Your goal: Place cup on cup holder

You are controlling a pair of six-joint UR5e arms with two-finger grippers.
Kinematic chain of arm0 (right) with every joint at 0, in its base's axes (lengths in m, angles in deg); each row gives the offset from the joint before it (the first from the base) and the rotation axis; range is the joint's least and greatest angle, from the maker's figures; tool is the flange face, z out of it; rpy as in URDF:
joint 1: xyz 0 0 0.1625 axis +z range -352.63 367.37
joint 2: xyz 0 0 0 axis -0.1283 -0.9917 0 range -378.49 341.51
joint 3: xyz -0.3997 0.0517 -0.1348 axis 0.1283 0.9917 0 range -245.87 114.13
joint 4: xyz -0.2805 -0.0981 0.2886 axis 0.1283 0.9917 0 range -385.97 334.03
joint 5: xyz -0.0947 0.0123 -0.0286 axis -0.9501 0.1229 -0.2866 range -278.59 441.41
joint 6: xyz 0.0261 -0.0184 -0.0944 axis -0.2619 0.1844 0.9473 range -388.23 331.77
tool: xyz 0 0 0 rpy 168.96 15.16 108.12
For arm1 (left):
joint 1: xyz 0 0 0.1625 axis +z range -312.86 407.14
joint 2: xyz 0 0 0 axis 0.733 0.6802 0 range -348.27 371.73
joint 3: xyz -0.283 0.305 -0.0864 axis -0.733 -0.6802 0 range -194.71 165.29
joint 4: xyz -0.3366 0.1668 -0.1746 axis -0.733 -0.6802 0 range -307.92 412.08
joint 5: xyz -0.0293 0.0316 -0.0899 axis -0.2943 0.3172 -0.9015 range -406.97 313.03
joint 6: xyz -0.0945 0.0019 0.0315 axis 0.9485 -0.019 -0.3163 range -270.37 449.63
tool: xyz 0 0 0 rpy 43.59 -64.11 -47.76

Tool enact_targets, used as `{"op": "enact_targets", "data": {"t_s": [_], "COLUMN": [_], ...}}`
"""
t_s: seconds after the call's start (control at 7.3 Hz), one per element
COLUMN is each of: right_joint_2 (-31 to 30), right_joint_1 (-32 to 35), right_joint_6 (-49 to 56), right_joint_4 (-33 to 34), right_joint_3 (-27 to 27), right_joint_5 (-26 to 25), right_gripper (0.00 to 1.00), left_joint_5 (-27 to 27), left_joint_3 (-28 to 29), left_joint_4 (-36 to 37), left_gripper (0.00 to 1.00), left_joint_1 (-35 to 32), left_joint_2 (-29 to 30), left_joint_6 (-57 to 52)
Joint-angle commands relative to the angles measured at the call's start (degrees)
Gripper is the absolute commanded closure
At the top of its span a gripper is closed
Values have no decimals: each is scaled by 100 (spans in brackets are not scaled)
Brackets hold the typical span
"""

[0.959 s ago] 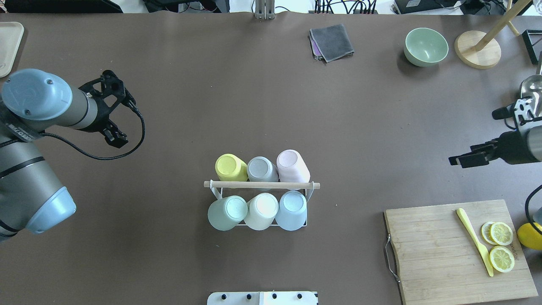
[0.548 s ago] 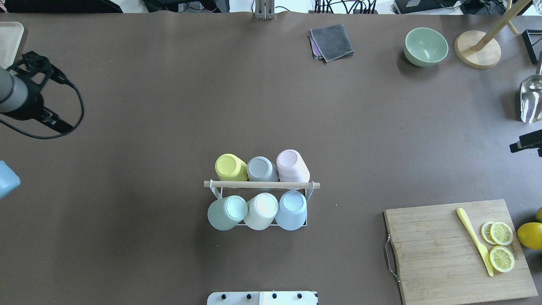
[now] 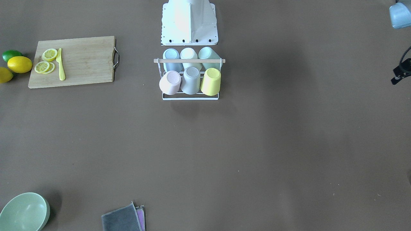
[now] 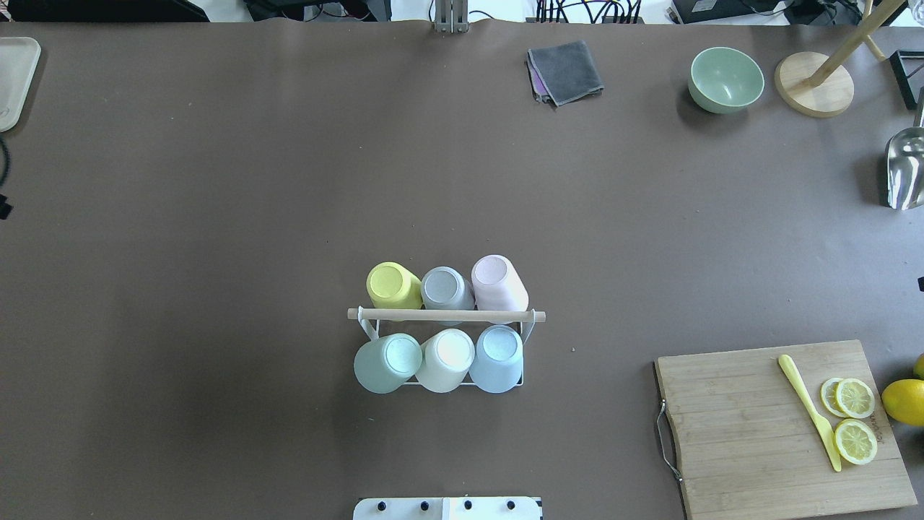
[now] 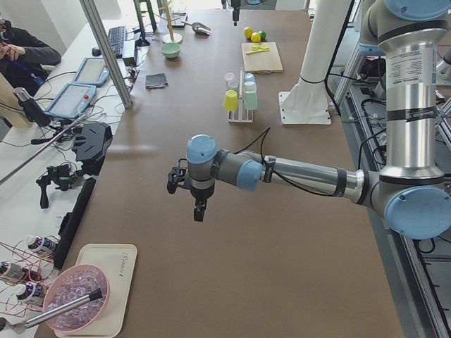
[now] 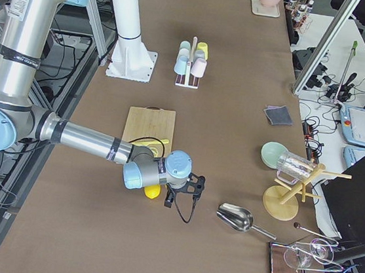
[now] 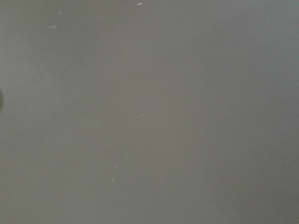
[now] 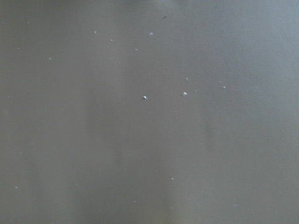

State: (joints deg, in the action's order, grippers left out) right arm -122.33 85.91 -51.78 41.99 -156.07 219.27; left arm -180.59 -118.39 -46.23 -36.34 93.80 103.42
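The left gripper (image 5: 197, 208) hangs over the matte brown table (image 4: 216, 217) at one end, and the right gripper (image 6: 182, 199) does likewise at the other. Both show too small to tell whether their fingers are spread or pressed together. Well apart, roughly midway between them, stands the white wire cup holder (image 4: 446, 315), its light wooden rod (image 3: 189, 60) running arm to arm. 6 smooth pastel cups (image 4: 448, 287) sit upended in 2 rows of 3, so probably no prong is free.

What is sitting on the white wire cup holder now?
Six upturned cups: yellow cup, grey cup, pink cup in one row; green cup, cream cup, blue cup in the other. A light wooden rod crosses above. Prongs inside them are hidden.
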Motion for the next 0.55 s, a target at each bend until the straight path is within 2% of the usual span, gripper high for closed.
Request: {"op": "enact_targets", "data": {"t_s": [0.0, 0.14, 0.27, 0.41], "right_joint_2": [449, 818, 1317, 1557], "right_joint_1": [650, 1071, 1328, 1461], "right_joint_6": [1328, 2153, 2544, 2557], "right_joint_4": [1721, 2730, 3497, 4010], "right_joint_3": [-165, -165, -165, -165], "right_joint_5": [-241, -398, -644, -664], "right_gripper": [0, 0, 0, 0], "left_joint_5": [-270, -261, -252, -252], "left_joint_3": [49, 84, 110, 111], "left_joint_4": [13, 48, 48, 31], "left_gripper": [1, 1, 1, 1], "left_joint_1": [-826, -836, -836, -836], "left_joint_2": [-498, -499, -491, -482], "left_joint_6": [9, 44, 45, 36]}}
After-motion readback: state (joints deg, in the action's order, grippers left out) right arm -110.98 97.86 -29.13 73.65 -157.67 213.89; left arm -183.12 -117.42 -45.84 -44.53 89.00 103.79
